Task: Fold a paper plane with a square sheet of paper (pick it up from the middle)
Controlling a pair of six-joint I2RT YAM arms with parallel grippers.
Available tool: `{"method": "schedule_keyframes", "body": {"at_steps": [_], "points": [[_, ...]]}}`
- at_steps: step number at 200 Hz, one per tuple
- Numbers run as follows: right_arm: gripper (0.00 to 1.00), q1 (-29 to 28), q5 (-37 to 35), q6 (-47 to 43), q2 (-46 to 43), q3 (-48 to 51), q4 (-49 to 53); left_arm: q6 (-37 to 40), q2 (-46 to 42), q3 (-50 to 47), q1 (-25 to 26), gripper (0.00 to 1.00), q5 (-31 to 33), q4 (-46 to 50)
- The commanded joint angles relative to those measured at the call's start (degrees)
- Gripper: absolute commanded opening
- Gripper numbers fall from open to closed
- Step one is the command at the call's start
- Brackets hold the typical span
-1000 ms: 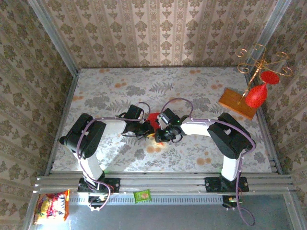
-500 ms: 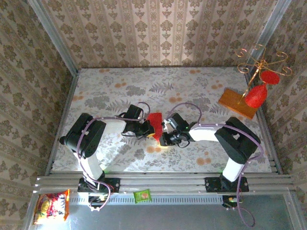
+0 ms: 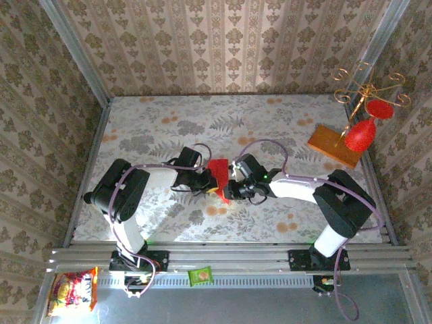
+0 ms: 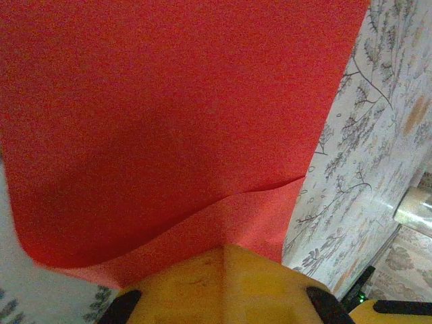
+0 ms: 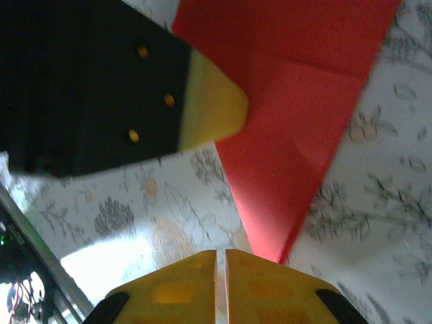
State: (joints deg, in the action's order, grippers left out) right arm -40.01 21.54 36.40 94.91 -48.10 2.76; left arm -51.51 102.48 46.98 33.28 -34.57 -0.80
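- Flowered tablecloth [image 3: 283, 128] under patterned wallpaper sets the top view. The left pincer [image 3: 204, 181] and right pincer [image 3: 231, 189] meet nose to nose mid-table. The red sheet of paper [image 3: 217, 170] sits between them, already creased to a point that ends just below the right pincer's tip.
- Left wrist view: the red sheet of paper [image 4: 169, 115] spreads straight ahead of the left pincer [image 4: 223, 270], and the edge of a folded flap crosses just beyond the fingertips. The yellow pads meet in one ridge and the paper's near edge runs in beneath them, so it seems pinched there, though the contact itself is hidden.
- Right wrist view: the right pincer [image 5: 221, 260] is nearly shut, with a narrow gap between its pads and no paper in that gap. The sheet's pointed corner [image 5: 283, 253] ends just ahead and to the right of it, at the right pad's edge. One finger [image 5: 209, 111] of the left pincer lies across the sheet, ahead and to the left.
- Handling, as I judge it: the paper is light, thin and limp. It takes creases readily and would crumple or tear under a hard pinch. It is best held on the doubled layers near the centre crease, not by the flimsy point.
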Motion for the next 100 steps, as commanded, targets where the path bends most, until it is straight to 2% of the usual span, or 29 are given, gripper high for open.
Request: {"method": "schedule_keyframes", "body": {"at_steps": [1, 100], "points": [[0.13, -0.1, -2.0, 1.3, 3.3, -2.9, 0.2, 2.8, 4.3, -0.7, -0.3, 0.05, 4.9, 3.6], [0.11, -0.2, -6.0, 1.2, 9.1, -6.2, 6.2, 4.2, 1.0, 0.5, -0.1, 0.06, 3.0, 1.6]]}}
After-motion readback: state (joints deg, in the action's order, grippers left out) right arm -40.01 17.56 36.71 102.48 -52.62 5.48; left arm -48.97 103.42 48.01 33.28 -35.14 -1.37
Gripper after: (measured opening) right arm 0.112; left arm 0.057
